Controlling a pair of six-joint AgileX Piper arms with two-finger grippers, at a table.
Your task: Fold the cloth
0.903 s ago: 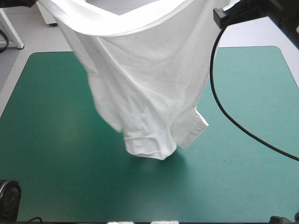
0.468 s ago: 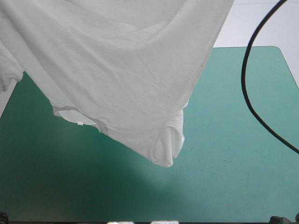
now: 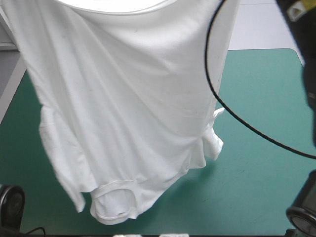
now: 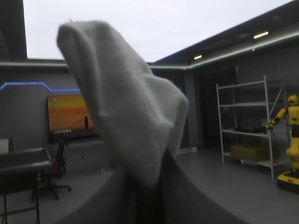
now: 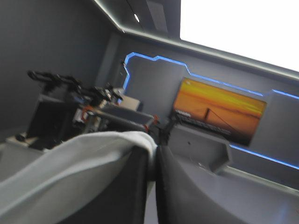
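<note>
Fold the cloth, both arms raised. The T-shirt (image 3: 133, 123) is off the table and hangs as one broad white sheet over the teal-green cover (image 3: 261, 148), filling the left and middle of the high view. Its upper edge runs out of sight at the top. The collar (image 3: 114, 207) hangs lowest, close to the table's near edge, and a sleeve (image 3: 213, 140) bunches on the right side. Whether the low collar touches the cover I cannot tell. Left gripper (image 4: 152, 182): black fingers all but together, a thick fold of white cloth pinched between them and draped over the tips. Right gripper (image 5: 153, 168): fingers likewise nearly closed, a rolled edge of the cloth nipped at the tips and trailing off over one finger. Both wrist views look level into the room, so the hold is high. Progress, as I judge it: early. The garment is picked up and opened out between two holds, sleeves downward, but it is wrinkled and not yet laid flat — no fold has been made. Left to do: spread it on the cover, smooth it, then make every fold.
</note>
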